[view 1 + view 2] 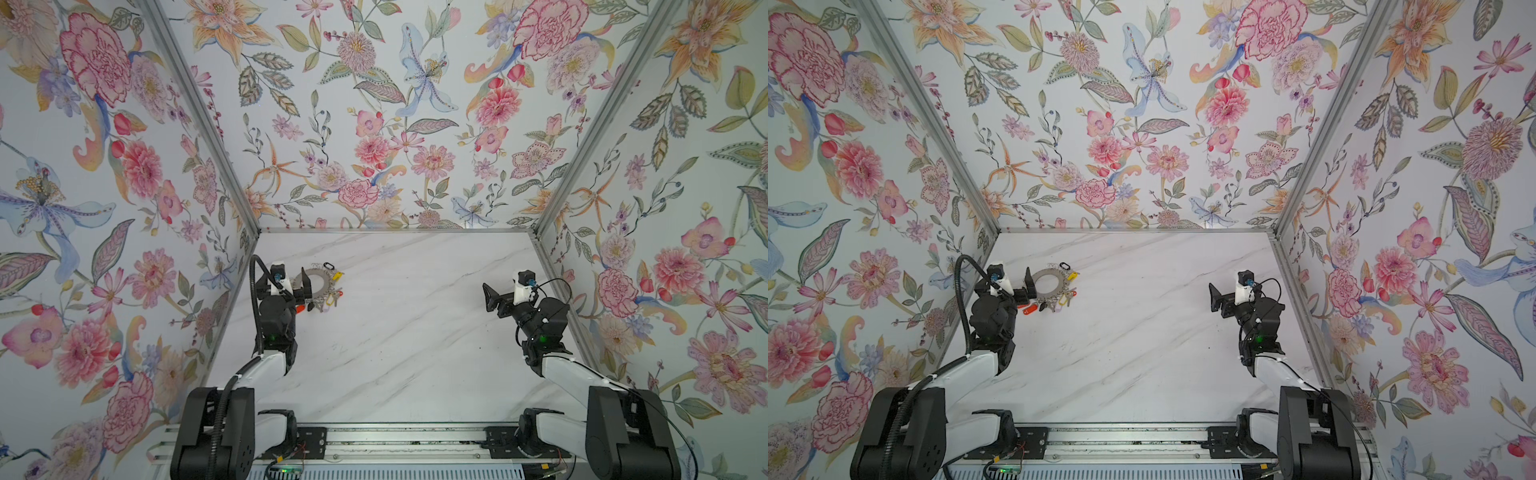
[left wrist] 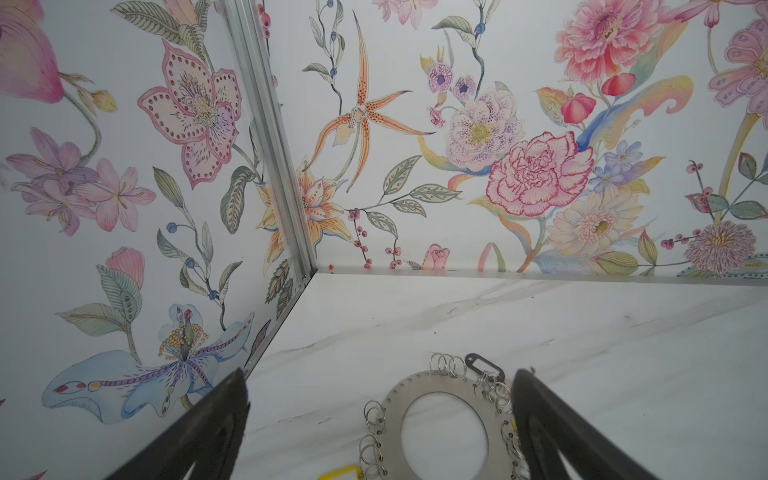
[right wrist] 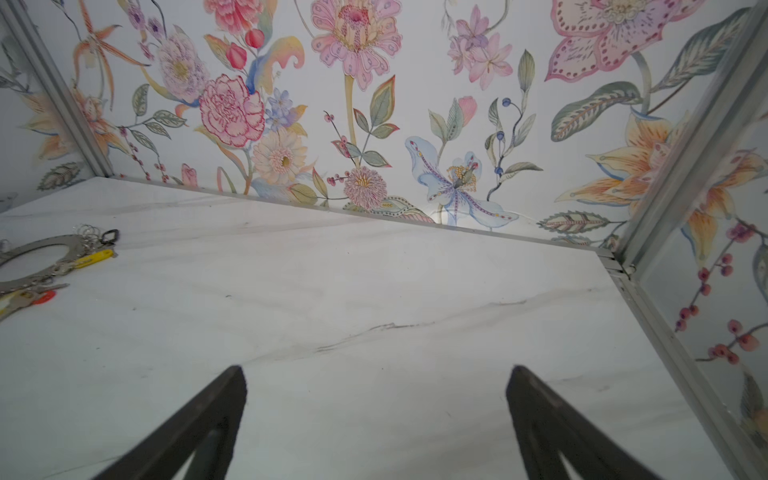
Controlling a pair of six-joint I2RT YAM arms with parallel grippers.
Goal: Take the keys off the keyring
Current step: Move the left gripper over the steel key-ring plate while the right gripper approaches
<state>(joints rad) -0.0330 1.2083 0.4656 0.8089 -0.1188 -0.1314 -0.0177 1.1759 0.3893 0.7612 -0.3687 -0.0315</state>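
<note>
Top views: keyring (image 1: 1050, 272) lies flat on the marble table (image 1: 1142, 353), left of ctr and toward the far edge, in both top views. Keys (image 1: 1059, 302) fan off its lower and right rim, hooked on w/ small wire loops (image 2: 446, 365). Yellow tag (image 1: 1072, 274) sits at the right rim, orange tag (image 1: 1034, 310) at lower left of the bunch. Small black clip (image 1: 1064, 265) is at the ring's upper right.

Left gripper (image 1: 296, 287) sits at the ring's left edge, jaws spread wide, nothing pinched. Can't tell if it touches the metal. Right gripper (image 1: 491, 297) is at right of frame, well apart from the ring, over bare table, jaws wide, empty.

Left wrist view: two black fingers (image 2: 208, 428) w/ a wide gap. The keyring shows btwn them, w/ one finger overlapping the rim on the clip side. Loops fringe the rim, and a sliver of a yellow tag shows close to the cam. Floral walls (image 2: 540, 178) stand behind.

Right wrist view: right gripper's fingers (image 3: 199, 432) stand apart over bare marble, holding nothing. Keyring (image 3: 72, 247) lies well off to one side, partly cut by the frame edge. Clip (image 3: 109, 236), a yellow tag and an orange tag are beside it.
</note>
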